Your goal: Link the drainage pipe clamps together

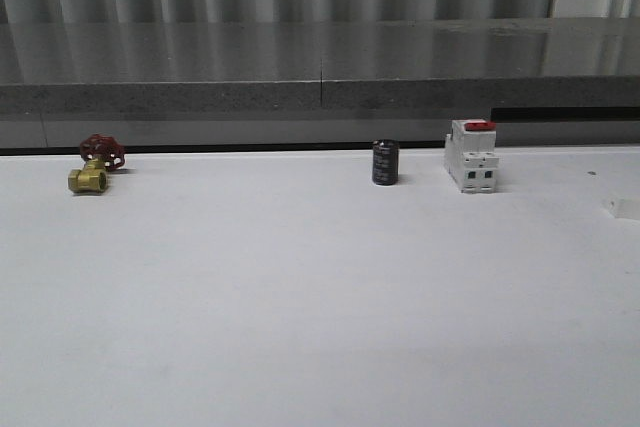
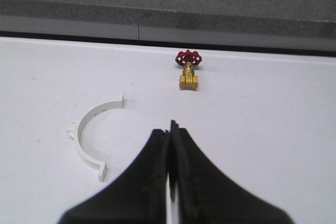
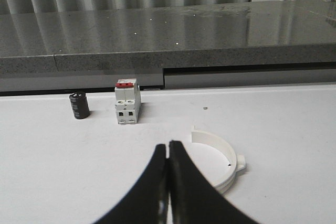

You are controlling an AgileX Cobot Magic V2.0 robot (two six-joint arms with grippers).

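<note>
Ahead of both grippers: white table [image 1: 320,327], nothing gripped.

Risk, thin wall: each clamp half lies flat on the table, so fingers descending pressed together would likely push the half along the surface instead of taking it; the jaws need to spread first.
Risk, alignment: the end tabs are small; if either half is pinched off-centre it may pivot in the grip, and the tabs would meet askew and not seat.
Risk, bystanders: a wide sweep by the left arm could knock the brass valve [image 2: 188,75]; one by the right arm could tip the white breaker [image 3: 127,102] or the black cylinder [image 3: 79,105], both upright.

Left gripper [image 2: 169,129]: fingers pressed together, empty.
Left clamp half [image 2: 86,137]: flat on the table, near the fingertips and off to one side of them, not touching; its open side faces the gripper line; one tab close to the fingertips, the other farther out.
Brass valve, red handwheel: well beyond the left fingertips, close to straight ahead, near the table's far edge.

Right gripper [image 3: 168,145]: fingers pressed together, empty.
Right clamp half [image 3: 219,159]: flat on the table, just beside the fingers on the opposite side from the breaker; whether the near end touches the finger cannot be told, since the finger covers it.
White breaker, red top: beyond the right fingertips, well apart.
Black cylinder: just beside the breaker, equally far.

Stage, judged: halves well apart, each by its own gripper; joining not yet begun.
</note>
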